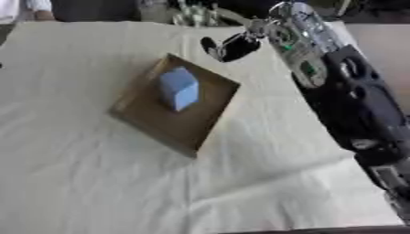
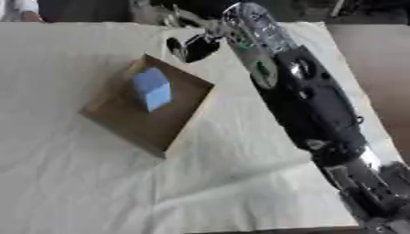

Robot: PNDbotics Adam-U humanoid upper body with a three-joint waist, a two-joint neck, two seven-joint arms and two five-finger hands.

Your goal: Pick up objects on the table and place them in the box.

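While the right robot hand (image 1: pixel 230 45) is open and empty just beyond the shallow brown cardboard box (image 1: pixel 140 114), releasing anything there would risk missing it.

Brown box (image 1: pixel 178 123) — pale-blue block (image 1: pixel 179 88)

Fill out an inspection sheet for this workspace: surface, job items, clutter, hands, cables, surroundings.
Surface: table covered with a creased cream cloth.
Job's things: shallow brown box lies askew mid-table; a light blue block sits inside it.
Clutter: nothing seen.
Hands: right hand is extended past the box's far corner; it is open and holds nothing. Left hand not in view.
Cables: nothing seen.
Surroundings: dark, indistinct area beyond the far edge; brown tabletop to the right.
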